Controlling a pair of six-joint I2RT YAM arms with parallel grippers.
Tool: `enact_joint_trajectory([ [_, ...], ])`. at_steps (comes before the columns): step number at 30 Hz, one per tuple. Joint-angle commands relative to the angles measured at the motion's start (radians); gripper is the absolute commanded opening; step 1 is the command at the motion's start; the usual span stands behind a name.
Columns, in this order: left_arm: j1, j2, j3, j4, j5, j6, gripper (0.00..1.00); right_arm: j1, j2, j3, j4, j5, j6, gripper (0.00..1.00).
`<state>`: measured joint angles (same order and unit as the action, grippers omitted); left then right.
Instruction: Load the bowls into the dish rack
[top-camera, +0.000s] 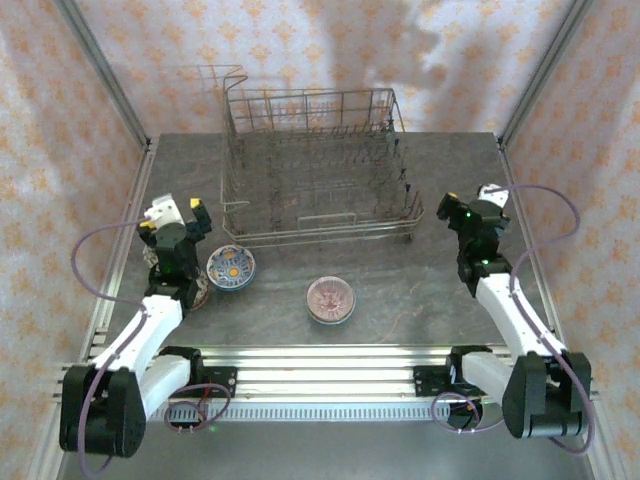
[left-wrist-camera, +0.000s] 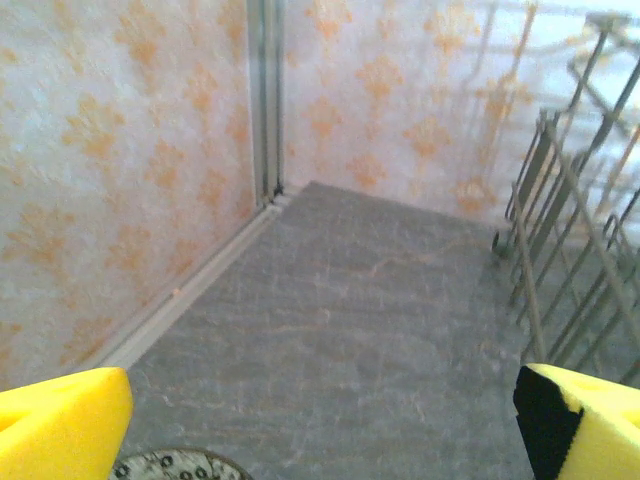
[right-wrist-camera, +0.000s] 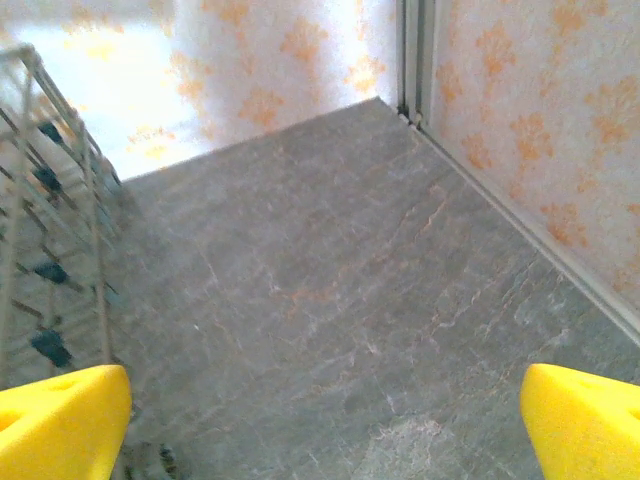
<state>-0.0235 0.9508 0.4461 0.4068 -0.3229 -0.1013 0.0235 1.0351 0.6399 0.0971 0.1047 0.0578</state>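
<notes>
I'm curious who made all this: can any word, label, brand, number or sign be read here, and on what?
None can be read.
The blue bowl and the pink bowl carry only ornamental patterns; the dish rack is bare wire; the walls bear a repeated orange motif; the left arm and right arm show no legible marking.

Bare table (top-camera: 420, 290) before dish rack (top-camera: 322, 215)

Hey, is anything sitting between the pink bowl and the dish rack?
Nothing visible. Only bare table lies between the pink bowl and the rack, whose near wire wall the bowl would have to clear. The blue bowl sits off to the left.
</notes>
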Motion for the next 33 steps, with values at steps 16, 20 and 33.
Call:
enact_joint_trajectory([
  [16, 0.006, 0.279, 0.756, -0.888, 0.599, -0.179, 0.99, 0.107, 0.250, 0.486, -0.689, -0.114, 0.121, 0.94],
  [20, 0.003, 0.327, 0.779, -0.907, 0.595, -0.175, 0.99, 0.121, 0.302, 0.518, -0.687, -0.114, 0.131, 0.93],
  [33, -0.039, 0.448, 0.848, -1.035, 0.672, -0.158, 0.99, 0.131, 0.493, 0.663, -0.818, 0.078, 0.151, 0.90],
])
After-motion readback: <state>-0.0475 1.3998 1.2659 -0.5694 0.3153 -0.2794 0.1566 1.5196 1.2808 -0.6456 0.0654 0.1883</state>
